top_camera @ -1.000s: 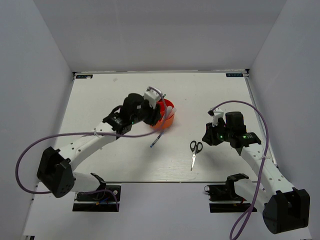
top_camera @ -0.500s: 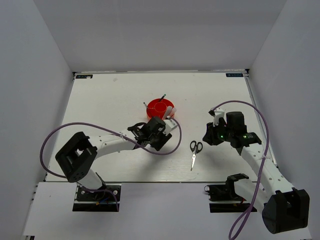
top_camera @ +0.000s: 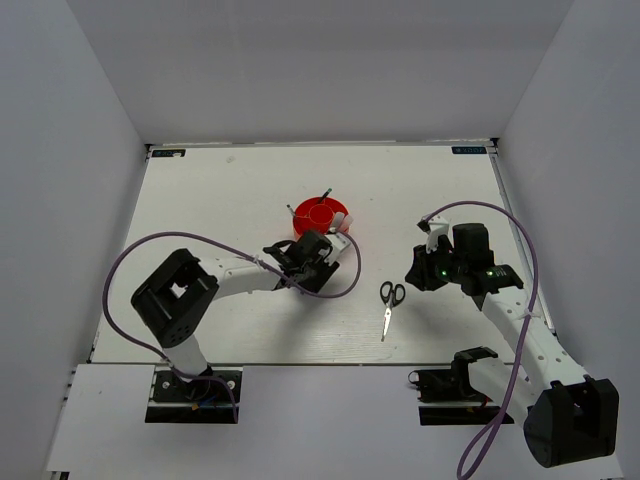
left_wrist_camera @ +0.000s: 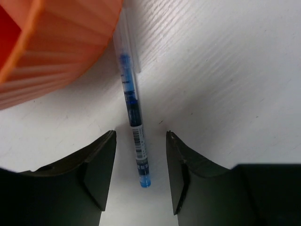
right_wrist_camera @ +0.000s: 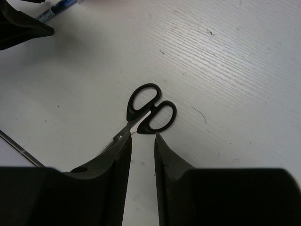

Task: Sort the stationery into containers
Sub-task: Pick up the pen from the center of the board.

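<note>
A thin blue pen (left_wrist_camera: 134,117) lies flat on the white table, its far end beside the wall of the orange-red organizer (left_wrist_camera: 56,47). My left gripper (left_wrist_camera: 140,134) hangs low over it, open, one finger on each side of the pen and neither touching it. From above, that gripper (top_camera: 316,268) sits just in front of the organizer (top_camera: 321,218) and hides the pen. Black-handled scissors (right_wrist_camera: 145,129) lie just beyond my right gripper (right_wrist_camera: 142,139), which is open a little with nothing between its fingers. The top view puts the scissors (top_camera: 388,300) left of the right gripper (top_camera: 413,272).
Two pens (top_camera: 327,190) stand up out of the organizer. The table's front edge (top_camera: 320,364) runs just below the scissors. White walls close in both sides and the back. The left arm's purple cable (top_camera: 345,285) loops over the table between the two grippers.
The left arm swung from over the organizer down to the table in front of it and now straddles the pen, jaws still open. The right arm and scissors have not moved.
</note>
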Robot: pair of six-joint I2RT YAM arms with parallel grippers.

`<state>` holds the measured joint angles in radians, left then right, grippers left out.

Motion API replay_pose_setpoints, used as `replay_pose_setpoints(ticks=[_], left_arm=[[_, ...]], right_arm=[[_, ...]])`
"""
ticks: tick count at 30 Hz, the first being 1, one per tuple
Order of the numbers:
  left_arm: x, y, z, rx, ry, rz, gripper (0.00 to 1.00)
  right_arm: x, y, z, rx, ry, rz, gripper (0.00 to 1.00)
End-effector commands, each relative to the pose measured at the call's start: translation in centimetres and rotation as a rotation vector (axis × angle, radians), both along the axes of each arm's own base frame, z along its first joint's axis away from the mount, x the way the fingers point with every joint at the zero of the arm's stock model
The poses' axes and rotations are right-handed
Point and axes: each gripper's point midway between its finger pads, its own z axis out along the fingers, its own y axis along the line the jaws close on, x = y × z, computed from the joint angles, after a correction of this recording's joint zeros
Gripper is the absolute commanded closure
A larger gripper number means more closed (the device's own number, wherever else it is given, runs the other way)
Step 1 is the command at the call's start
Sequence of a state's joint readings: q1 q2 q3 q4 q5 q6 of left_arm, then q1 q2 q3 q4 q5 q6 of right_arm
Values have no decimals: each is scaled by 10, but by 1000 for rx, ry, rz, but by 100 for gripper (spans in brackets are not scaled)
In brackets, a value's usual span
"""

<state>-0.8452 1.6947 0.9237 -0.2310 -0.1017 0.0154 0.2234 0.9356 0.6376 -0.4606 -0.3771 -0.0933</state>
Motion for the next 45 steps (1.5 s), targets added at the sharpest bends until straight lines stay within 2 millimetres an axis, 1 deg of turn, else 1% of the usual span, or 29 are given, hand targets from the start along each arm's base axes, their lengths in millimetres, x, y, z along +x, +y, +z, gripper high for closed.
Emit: replay_pose_setpoints(ticks=[1,4,5,8,9,11,12,13,14,15,16,18,20,21,22,23,24,26,28,29,31,32,33,35,36,37,40,41,45], left_arm=[[18,-15,17,-63,-39,15,43],[18,-14,12,-62,-15,13,55],[16,-14,10,-61,-5,7,65],[9,-9,1,-51,39,35,78],[2,-3,-5,-40,60,43,85],[-3,0,-3,-49,62,47,88],[-14,12,-14,-30,89,64,89],[-16,14,-15,-32,91,71,89],[-23,19,-10,-50,94,74,91],[-27,23,-11,-46,98,79,91],[-38,34,-16,-37,116,90,91],[-42,37,-6,-67,101,99,91],[-51,46,-9,-60,113,105,89],[-52,47,-8,-65,111,107,87],[-54,50,-9,-56,116,109,77],[-55,51,-9,-51,121,109,73],[-55,50,-9,-48,122,110,70],[-53,47,-8,-47,128,105,57],[-50,41,-5,-58,127,99,53],[-44,34,0,-68,114,92,53],[-41,32,-5,-52,126,90,53],[-35,25,1,-61,115,80,53],[-34,25,-6,-37,124,82,53],[-27,20,-2,-30,113,76,53],[-27,22,-10,-7,132,81,53],[-25,20,-10,-5,127,75,55],[-25,21,-15,14,140,76,72],[-26,21,-15,12,139,76,82],[-34,29,-20,23,157,78,98]], right_arm=[[1,2,1,13,-22,19,70],[2,2,2,12,-24,15,70],[2,2,2,12,-24,15,70],[2,2,2,15,-25,13,70],[2,2,3,15,-27,15,70],[3,1,4,17,-31,10,70],[1,2,4,17,-28,14,70],[2,1,3,17,-28,12,70],[2,2,4,18,-31,17,70],[2,2,4,18,-32,14,70],[2,3,5,22,-33,16,70],[1,2,5,22,-33,17,70],[1,3,6,26,-32,20,70],[2,3,7,28,-36,19,70],[2,3,6,28,-34,19,70],[1,4,6,28,-31,21,70],[1,4,6,29,-30,20,70],[1,3,6,27,-33,20,70],[1,3,6,26,-33,17,70],[0,4,6,22,-35,24,70],[2,2,6,23,-35,14,70],[1,2,4,22,-27,13,70],[2,2,7,26,-37,14,70],[2,2,6,22,-36,13,70],[2,2,7,24,-38,11,70],[2,2,7,24,-40,13,70],[2,2,7,23,-40,12,70],[2,1,8,22,-42,9,70],[2,1,8,24,-43,10,70]])
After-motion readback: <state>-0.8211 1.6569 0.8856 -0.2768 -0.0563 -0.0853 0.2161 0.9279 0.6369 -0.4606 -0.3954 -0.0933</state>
